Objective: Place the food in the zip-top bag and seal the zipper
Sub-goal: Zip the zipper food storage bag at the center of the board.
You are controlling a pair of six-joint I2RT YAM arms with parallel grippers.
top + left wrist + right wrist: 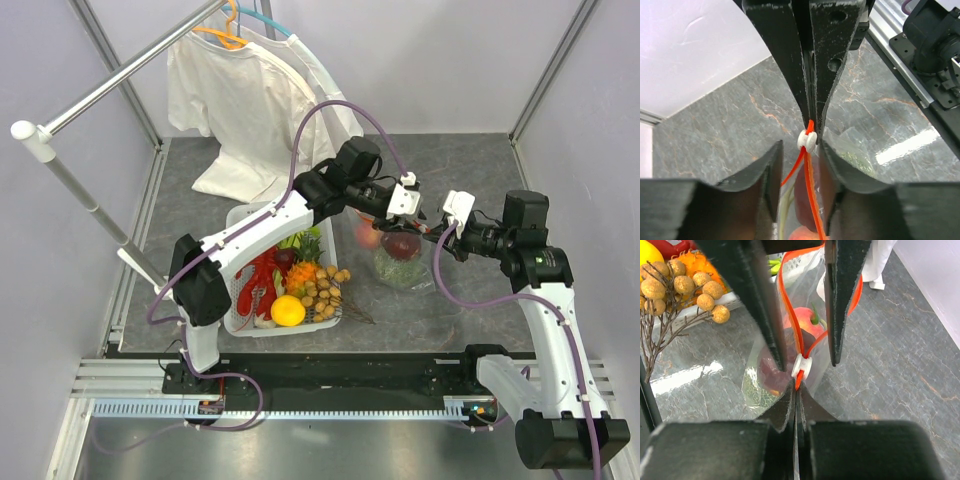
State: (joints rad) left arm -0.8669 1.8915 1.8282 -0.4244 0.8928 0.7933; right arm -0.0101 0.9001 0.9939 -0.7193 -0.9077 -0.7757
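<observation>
The clear zip-top bag (400,262) lies right of the basket and holds a pink-red peach (802,320), a dark red piece (771,372) and a netted green melon (757,395). Its red-orange zipper (789,315) runs up to a white slider (801,366), which also shows in the left wrist view (806,140). My right gripper (796,390) is shut on the zipper's end just past the slider. My left gripper (800,150) is open, with one finger on each side of the strip at the slider. Both grippers meet over the bag in the top view, the left gripper (422,222) and the right gripper (437,232).
A white slatted basket (240,215) left of the bag holds a lemon (288,310), red and orange toys and a brown berry cluster (322,285) on twigs. A white shirt (250,100) hangs from a rack pole (100,90) at the back left.
</observation>
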